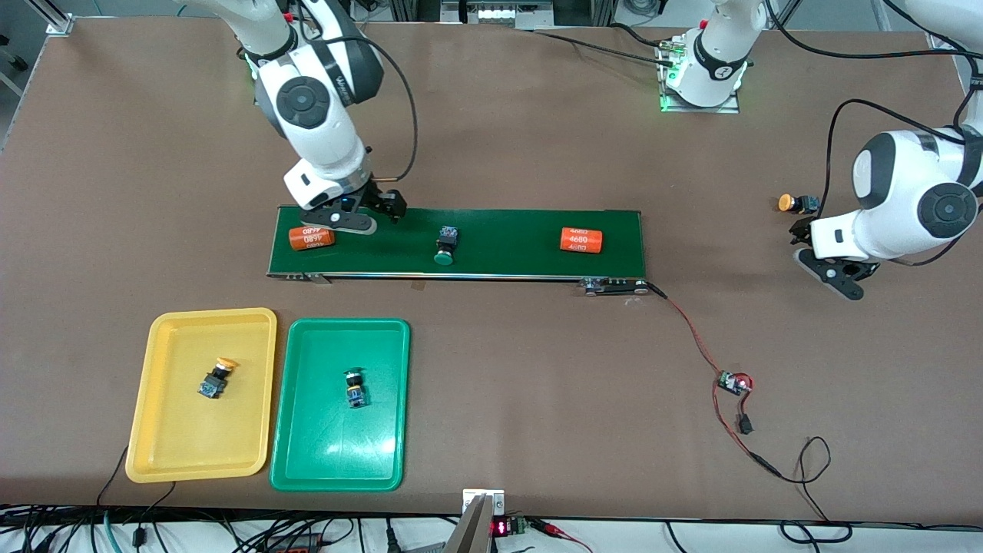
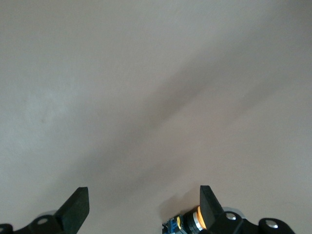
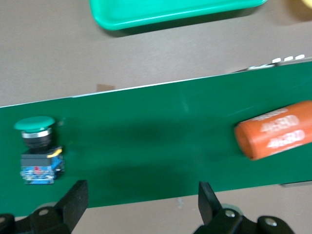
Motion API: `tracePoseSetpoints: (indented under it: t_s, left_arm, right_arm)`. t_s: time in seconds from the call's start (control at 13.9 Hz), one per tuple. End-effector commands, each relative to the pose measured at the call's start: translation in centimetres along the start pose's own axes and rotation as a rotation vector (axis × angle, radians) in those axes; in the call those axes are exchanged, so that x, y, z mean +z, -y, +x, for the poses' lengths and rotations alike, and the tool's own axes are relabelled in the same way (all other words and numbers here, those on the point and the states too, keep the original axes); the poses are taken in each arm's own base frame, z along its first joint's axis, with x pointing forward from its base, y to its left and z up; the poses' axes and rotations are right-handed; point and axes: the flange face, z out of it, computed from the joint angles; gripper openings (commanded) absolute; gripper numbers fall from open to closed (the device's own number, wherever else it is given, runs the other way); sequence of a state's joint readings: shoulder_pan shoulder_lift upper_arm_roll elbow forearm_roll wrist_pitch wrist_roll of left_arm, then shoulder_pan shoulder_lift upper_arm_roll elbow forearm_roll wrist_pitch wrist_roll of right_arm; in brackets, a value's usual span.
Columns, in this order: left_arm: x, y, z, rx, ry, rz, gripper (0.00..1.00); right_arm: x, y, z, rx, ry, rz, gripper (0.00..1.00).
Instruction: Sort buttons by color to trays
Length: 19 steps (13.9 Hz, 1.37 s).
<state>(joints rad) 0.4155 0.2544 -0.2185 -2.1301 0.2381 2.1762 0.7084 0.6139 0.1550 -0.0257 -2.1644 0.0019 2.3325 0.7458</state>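
Four buttons showed, and the conveyor belt [image 1: 461,242] serves as the landmark. Nearer the front camera than the belt, toward the right arm's end of the tabletop [image 1: 537,399], lay the yellow tray [image 1: 157,453] with a yellow-orange button [image 1: 216,379] on its side inside it. Just beside it sat the green tray [image 1: 296,461], holding a green-capped button [image 1: 355,386], also on its side.

Over the belt's end toward the right arm hung the right pincer [image 1: 367,215], its fingers spread wide and holding nothing. Partly under it on the belt lay an orange cylinder [image 1: 311,238] with white print. Near the middle of the belt lay a second green button [image 1: 446,244], its cap toward the front camera; the right wrist view showed it [image 3: 38,151] clear of the pincer's fingers [image 3: 73,200]. A second orange cylinder [image 1: 581,240] lay on the belt toward the left arm's end.

Off the belt's end toward the left arm, a small circuit board [image 1: 733,382] on red and black wires rested on the tabletop, nearer the front camera than the belt. Well past that end, the last yellow-orange button [image 1: 796,203] lay on the bare tabletop, and the left pincer [image 1: 818,253] was just beside it, fingers wide apart and empty; the left wrist view showed that button [image 2: 187,222] well below, partly hidden behind one finger [image 2: 209,204].
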Motion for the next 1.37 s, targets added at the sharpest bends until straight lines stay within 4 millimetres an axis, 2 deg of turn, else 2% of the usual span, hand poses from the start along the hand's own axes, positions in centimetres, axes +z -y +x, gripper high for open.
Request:
tracePoseSetpoints:
  t_s: [0.0, 0.14, 0.43, 0.58, 0.65, 0.86, 1.08, 1.3]
  left_arm:
    - [0.7, -0.3, -0.6, 0.063, 0.006, -0.03, 1.0]
    - [1.0, -1.0, -0.1, 0.247, 0.009, -0.038, 1.0]
    - [1.8, -3.7, -1.1, 0.48, 0.03, -0.062, 1.0]
    - [2.6, -3.9, -1.5, 0.587, 0.031, -0.078, 1.0]
    - [2.8, -3.8, -1.8, 0.647, 0.029, -0.083, 1.0]
    - [4.5, -2.5, -5.0, 0.732, 0.019, -0.128, 1.0]
    - [6.0, -1.5, -7.5, 0.796, 0.003, -0.167, 1.0]
    - [6.5, -0.6, -9.6, 0.842, -0.012, -0.183, 1.0]
  right_arm:
    - [0.9, 2.6, 0.0, 0.023, -0.012, -0.007, 1.0]
    - [1.7, 3.8, -0.3, 0.01, -0.008, -0.012, 1.0]
    - [2.5, 5.0, -0.2, 0.027, -0.008, -0.014, 1.0]
    - [3.0, 5.7, -0.5, 0.023, -0.004, -0.017, 1.0]
    - [2.9, 5.8, -0.4, 0.023, -0.006, -0.015, 1.0]
    - [2.8, 6.1, -0.2, 0.057, -0.011, -0.01, 1.0]
    - [4.1, 6.9, -0.3, 0.061, -0.009, -0.014, 1.0]
    - [5.4, 6.9, 0.1, 0.063, -0.011, -0.012, 1.0]
